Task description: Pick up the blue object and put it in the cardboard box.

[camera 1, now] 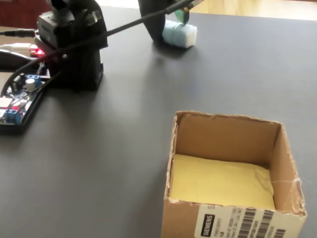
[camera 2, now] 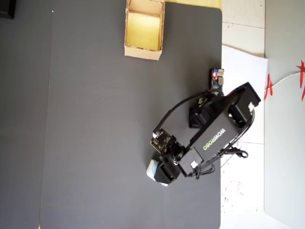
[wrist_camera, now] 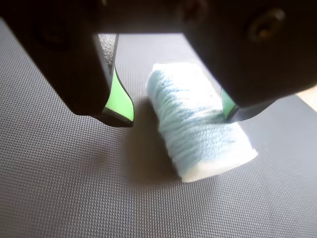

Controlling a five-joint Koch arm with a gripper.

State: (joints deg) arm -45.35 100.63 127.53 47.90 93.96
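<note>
Pincer [wrist_camera: 178, 119] wide astride blue object [wrist_camera: 198, 124] on dark mat [wrist_camera: 59, 188], cardboard box [camera 2: 143, 31] well apart.

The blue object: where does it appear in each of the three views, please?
Wrist view: the blue object lies centre-right on the dark mat, between the fingers of the hand.
Fixed view: top centre, under the hand.
Overhead view: lower centre, mostly hidden by the arm.
Shared landmark: the dark mat.
</note>
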